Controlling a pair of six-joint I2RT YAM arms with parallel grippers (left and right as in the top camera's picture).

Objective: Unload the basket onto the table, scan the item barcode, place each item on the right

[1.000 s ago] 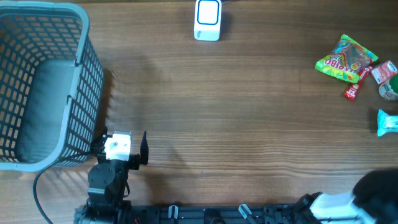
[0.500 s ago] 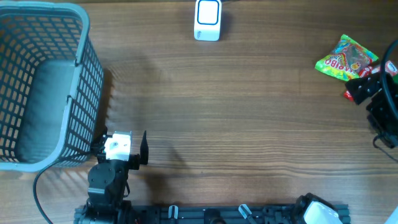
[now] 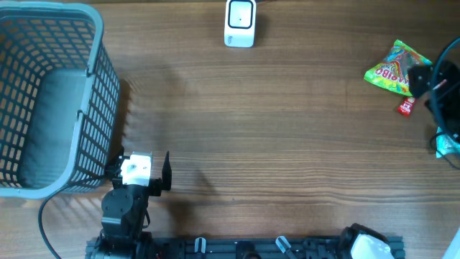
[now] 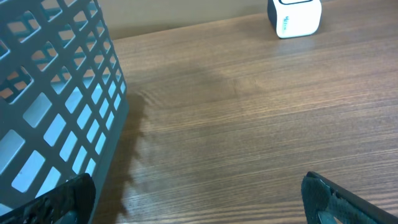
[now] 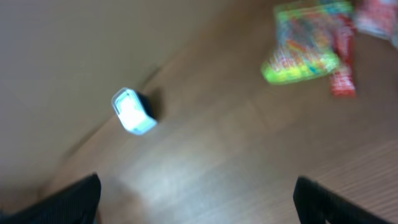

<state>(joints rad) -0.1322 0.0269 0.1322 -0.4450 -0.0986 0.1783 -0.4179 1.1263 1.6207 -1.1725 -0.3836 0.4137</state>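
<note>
Jaws, L: wide open, nothing between them; low over tabletop (image 4: 249, 124), just beside basket (image 3: 100, 79).
Jaws, R: wide open, empty; wrist view blurred, looking down at far-right tabletop.
L arm (image 3: 133, 187): near edge, by basket's near-right corner.
R arm (image 3: 445, 86): dark blur at right edge, over part of the snack pile.
Candy bag (image 3: 397, 68): green/yellow, flat on tabletop, far right, not held.
Red pack (image 3: 406, 108): just beside the bag, near side.
Teal pack (image 3: 445, 142): right edge, mostly hidden.
Scanner (image 3: 240, 23): white box, far edge, centre; well apart from snacks.
Barcode: can't tell.
</note>
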